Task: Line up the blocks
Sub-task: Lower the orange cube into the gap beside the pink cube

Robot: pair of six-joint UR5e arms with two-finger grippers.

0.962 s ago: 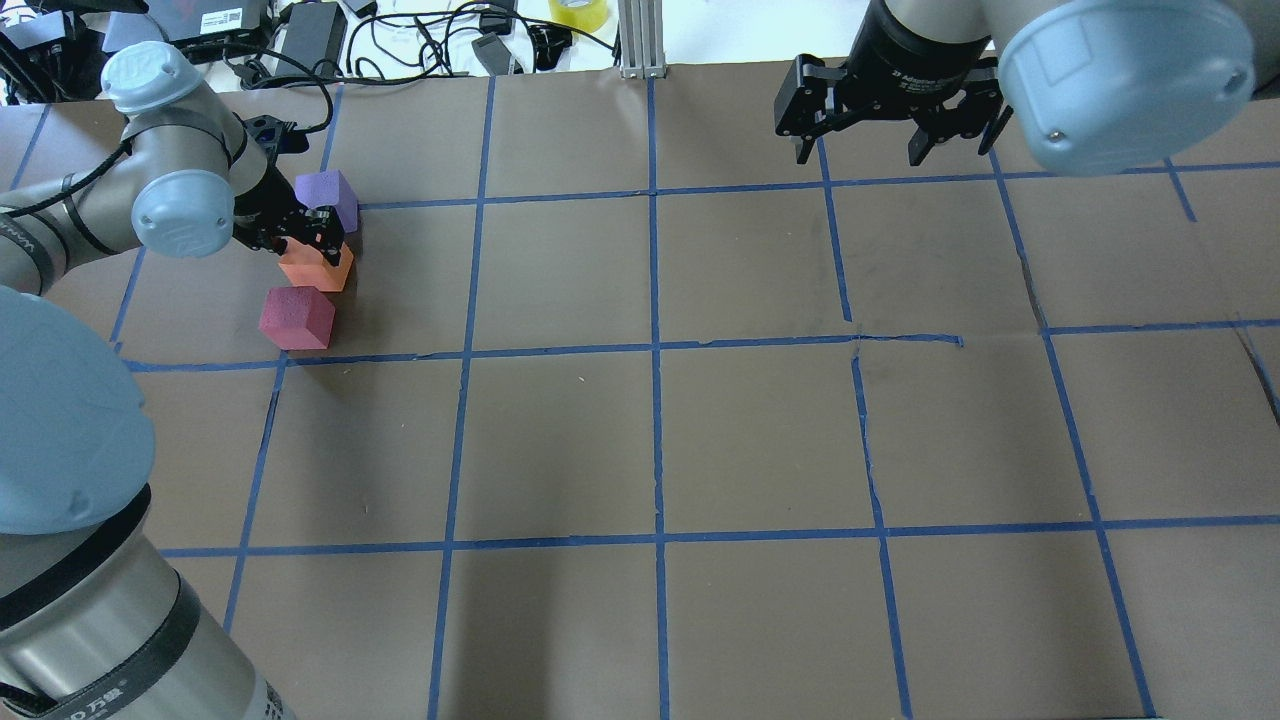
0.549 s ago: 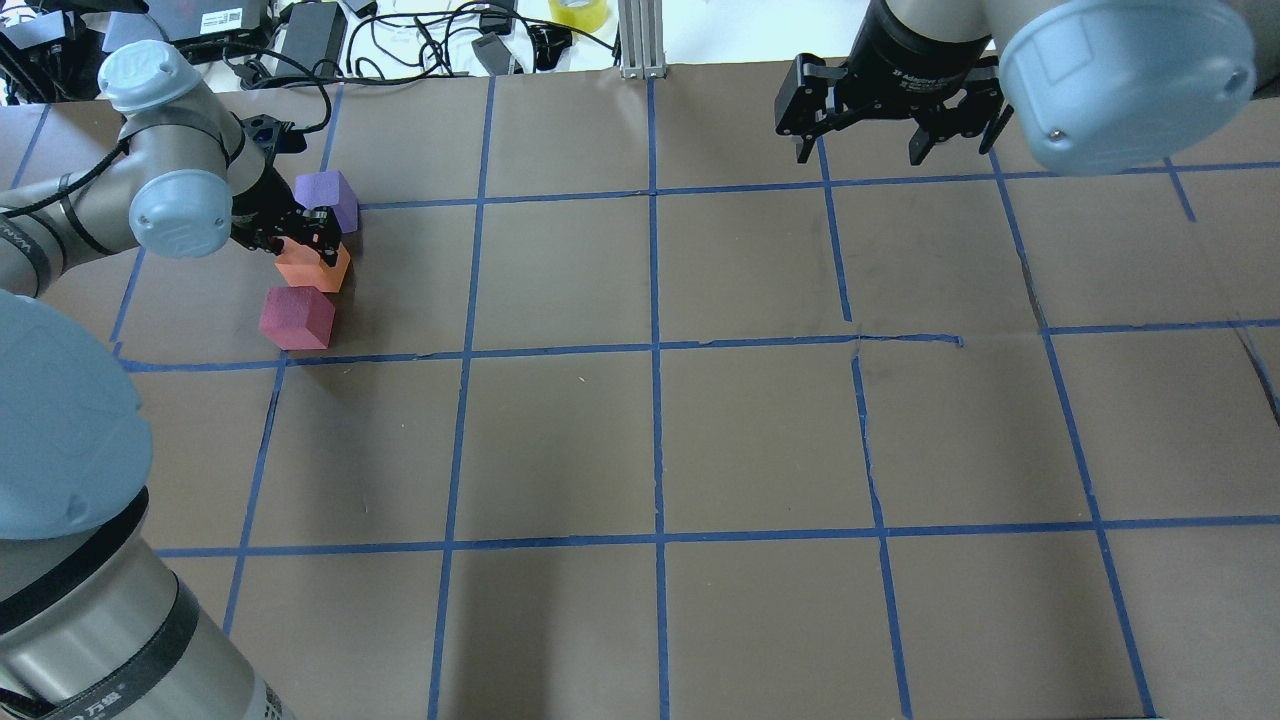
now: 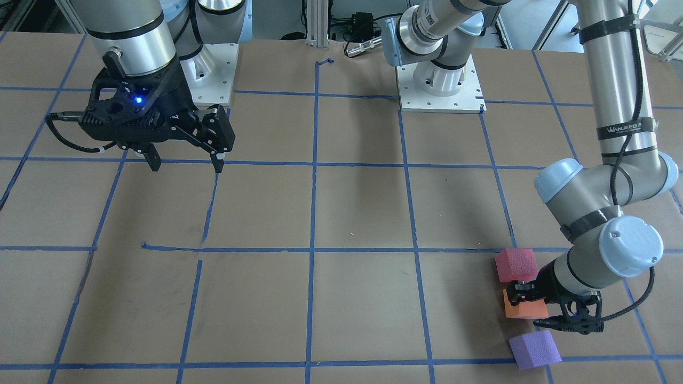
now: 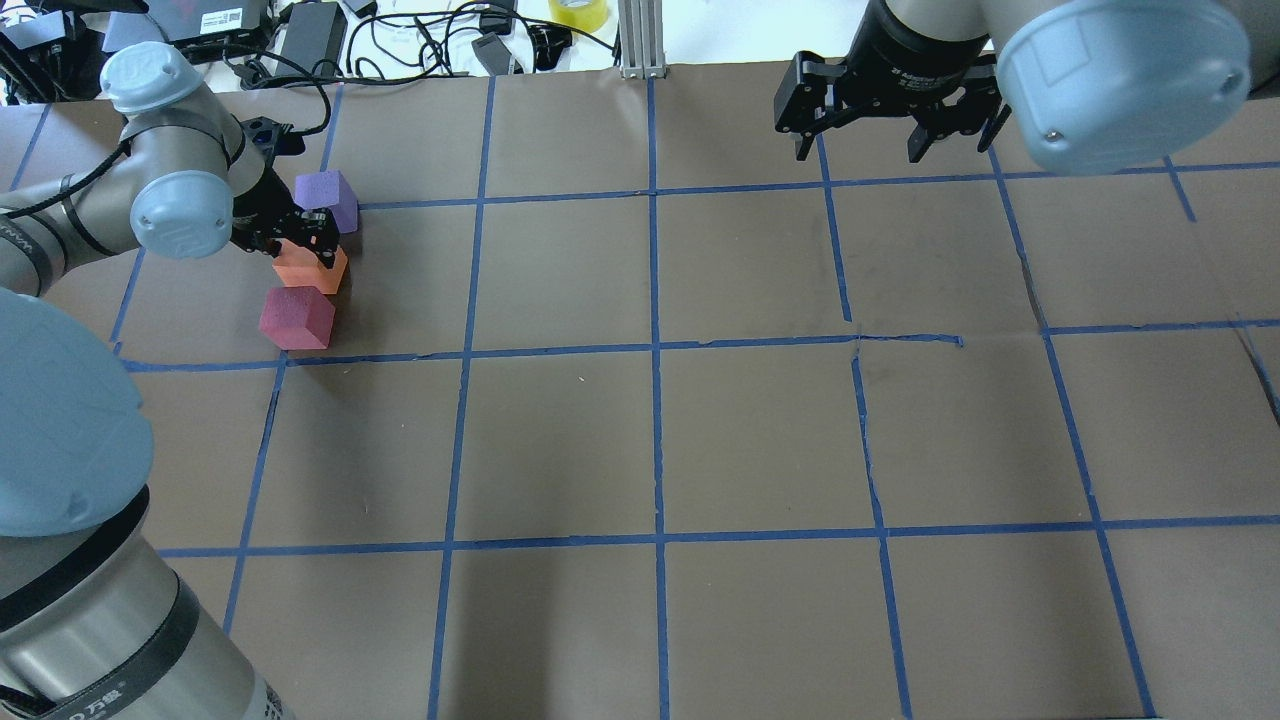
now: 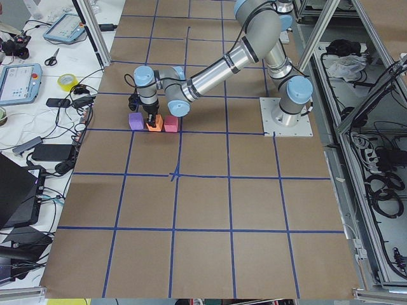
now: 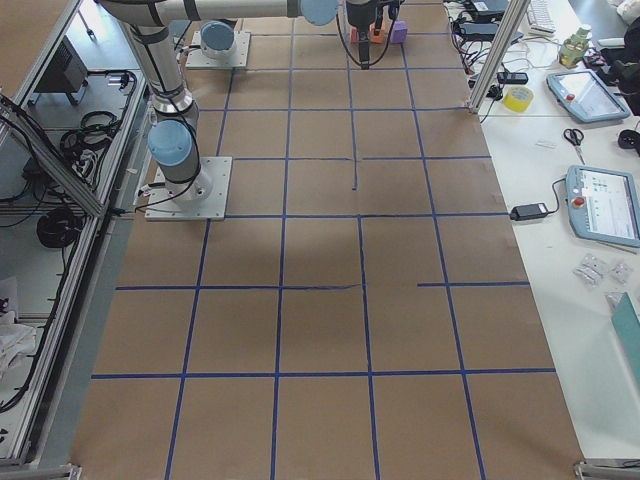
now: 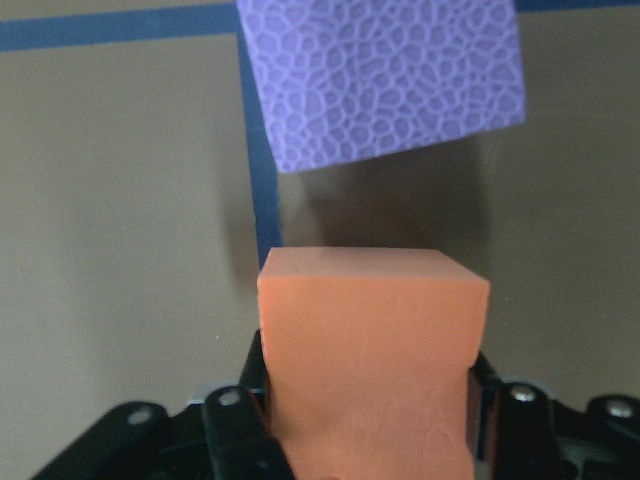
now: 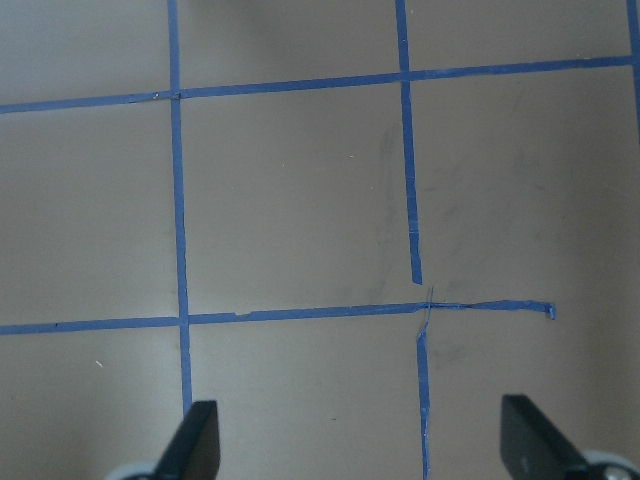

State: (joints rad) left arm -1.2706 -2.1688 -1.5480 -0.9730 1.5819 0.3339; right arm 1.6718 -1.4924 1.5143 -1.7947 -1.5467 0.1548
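Note:
The three blocks stand in a short row at the table's far left. The purple block (image 4: 328, 195) is farthest, the orange block (image 4: 312, 272) in the middle, the pinkish-red block (image 4: 296, 317) nearest. My left gripper (image 4: 305, 243) is shut on the orange block, low over the table. The left wrist view shows the orange block (image 7: 370, 310) between the fingers, with the purple block (image 7: 380, 80) just beyond it and a gap between them. The front view shows the orange block (image 3: 525, 311) close to the pinkish-red block (image 3: 515, 264). My right gripper (image 4: 858, 150) is open and empty at the far right.
The table (image 4: 760, 430) is brown paper with a grid of blue tape. Cables, power bricks and a tape roll (image 4: 578, 12) lie beyond its far edge. An aluminium post (image 4: 640, 40) stands at the far middle edge.
My left gripper has hardly moved, with the orange block held in it. The purple and pinkish-red blocks and the right arm have stayed in place.

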